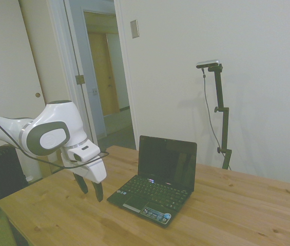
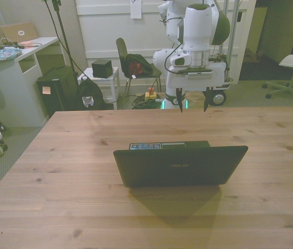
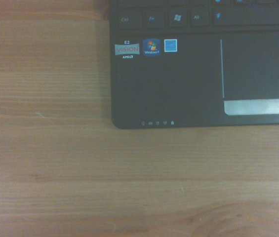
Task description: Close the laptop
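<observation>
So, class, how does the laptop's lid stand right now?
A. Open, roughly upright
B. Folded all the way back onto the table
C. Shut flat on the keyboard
A: in the side view the laptop has its lid raised, with the dark screen and keyboard showing.

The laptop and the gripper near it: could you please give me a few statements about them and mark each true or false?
1. The laptop stands open, its lid roughly upright. True.
2. The gripper is clamped on the lid's top edge. False: it hangs beside the laptop's keyboard end and touches nothing.
3. The gripper's fingers are apart. True: in the front view both tips show with a clear gap around the gripper.
4. The screen is lit with a bright picture. False: it is dark.
5. Stickers sit on the palm rest. True.
6. A mug stands on the table by the laptop. False: no mug is there.
</observation>
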You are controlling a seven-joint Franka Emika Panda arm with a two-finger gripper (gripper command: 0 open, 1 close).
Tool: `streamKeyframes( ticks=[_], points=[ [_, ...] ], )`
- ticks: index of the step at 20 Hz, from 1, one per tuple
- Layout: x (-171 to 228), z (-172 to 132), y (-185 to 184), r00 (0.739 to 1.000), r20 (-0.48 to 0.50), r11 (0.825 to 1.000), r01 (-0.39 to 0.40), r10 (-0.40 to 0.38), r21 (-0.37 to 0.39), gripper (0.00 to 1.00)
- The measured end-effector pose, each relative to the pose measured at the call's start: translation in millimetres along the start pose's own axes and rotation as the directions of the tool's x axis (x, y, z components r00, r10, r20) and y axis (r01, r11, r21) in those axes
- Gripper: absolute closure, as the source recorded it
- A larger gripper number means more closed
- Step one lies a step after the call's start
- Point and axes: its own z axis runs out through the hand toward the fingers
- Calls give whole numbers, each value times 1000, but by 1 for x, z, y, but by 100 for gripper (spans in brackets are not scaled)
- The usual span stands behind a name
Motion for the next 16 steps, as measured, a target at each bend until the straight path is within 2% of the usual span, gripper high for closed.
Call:
streamKeyframes(
  ticks=[7,16],
  points=[
    [13,-4,4,1000,-1,1000,-26,26,9,0],
    [81,-77,21,993,-47,993,-105,108,52,0]
  ],
)
